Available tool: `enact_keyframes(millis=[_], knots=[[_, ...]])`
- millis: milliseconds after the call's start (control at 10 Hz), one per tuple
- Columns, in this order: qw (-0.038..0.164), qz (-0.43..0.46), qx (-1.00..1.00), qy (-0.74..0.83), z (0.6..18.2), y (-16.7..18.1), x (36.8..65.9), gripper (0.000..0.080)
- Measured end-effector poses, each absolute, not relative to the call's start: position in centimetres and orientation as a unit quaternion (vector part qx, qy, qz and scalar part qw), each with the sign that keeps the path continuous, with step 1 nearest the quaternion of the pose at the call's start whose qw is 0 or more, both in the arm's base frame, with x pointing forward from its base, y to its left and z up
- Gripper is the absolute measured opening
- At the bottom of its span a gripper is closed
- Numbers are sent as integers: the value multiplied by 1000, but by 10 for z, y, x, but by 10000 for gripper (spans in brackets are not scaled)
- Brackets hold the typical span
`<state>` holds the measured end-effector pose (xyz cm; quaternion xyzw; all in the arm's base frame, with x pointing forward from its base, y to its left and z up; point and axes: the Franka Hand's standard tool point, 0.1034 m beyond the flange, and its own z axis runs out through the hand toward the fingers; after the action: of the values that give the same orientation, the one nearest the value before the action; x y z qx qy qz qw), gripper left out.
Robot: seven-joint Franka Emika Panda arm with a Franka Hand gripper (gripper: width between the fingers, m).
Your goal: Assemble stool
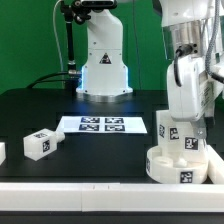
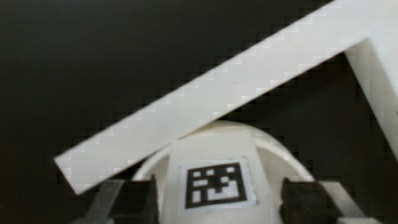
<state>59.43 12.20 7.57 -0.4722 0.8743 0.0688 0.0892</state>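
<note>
Presently, gripper (image 1: 195, 141): low over the seat, its fingers (image 2: 118, 198) on both sides of one leg; whether they press it, I cannot tell.
seat (image 1: 178, 168): flat on the table (image 1: 110, 160), sockets upward, I think so that legs enter from above.
flanked leg (image 2: 214, 160): upright on the seat, probably going into its socket.
second leg (image 1: 167, 128): stands on the seat too.
loose leg (image 1: 40, 144): well apart from the seat, waiting.
writing: only square tags (image 2: 215, 186); no brand, no readable words.
</note>
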Motion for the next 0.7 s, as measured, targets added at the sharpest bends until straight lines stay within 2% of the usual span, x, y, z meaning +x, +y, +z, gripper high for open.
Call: enact_keyframes(millis=[100, 200, 300, 400, 500, 600, 700], knots=[[91, 72, -468, 876, 76, 123, 594, 337], [92, 71, -481, 869, 76, 123, 594, 409], [92, 71, -483, 868, 76, 123, 594, 409], [92, 71, -483, 868, 76, 123, 594, 579], [89, 76, -499, 859, 79, 125, 594, 579], [93, 78, -511, 851, 85, 127, 596, 636], [99, 76, -523, 843, 92, 127, 599, 646]])
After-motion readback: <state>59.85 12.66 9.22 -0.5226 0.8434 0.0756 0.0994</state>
